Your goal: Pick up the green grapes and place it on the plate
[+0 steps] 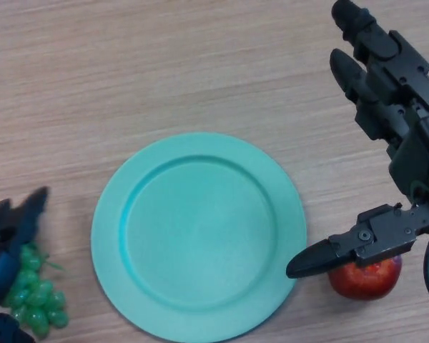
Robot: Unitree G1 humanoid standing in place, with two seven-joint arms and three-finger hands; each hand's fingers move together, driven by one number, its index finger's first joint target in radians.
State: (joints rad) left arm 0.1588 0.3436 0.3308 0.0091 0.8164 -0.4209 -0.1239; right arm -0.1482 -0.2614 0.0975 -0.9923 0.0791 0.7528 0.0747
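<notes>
Grapes (34, 300): one green bunch, near-left corner of the table (200, 64), just left of the plate (198, 236) with a thin strip of wood between them. Bunch is partly cut by the near edge and partly hidden under the left robot hand (11, 229), so its full outline is not visible; the visible part runs longer near-to-far than left-to-right, and a short green stem pokes out toward the right, toward the plate. Left robot hand sits over the far-left part of the bunch, dark fingers pointing far and slightly right; only part of it shows, cannot tell whether the fingers are curled on the grapes or loose.

Plate: one, teal, round, flat on the table at centre, nothing on it.

Right robot hand (393, 121) comes in from the right side, fingers straight and close together, pointing far-left, holding nothing. Its thumb (322, 257) sticks out to the left low down, tip over the plate's right rim.

Apple (365, 277): one, red, near right, just beside the plate's right edge, partly under the right thumb.
</notes>
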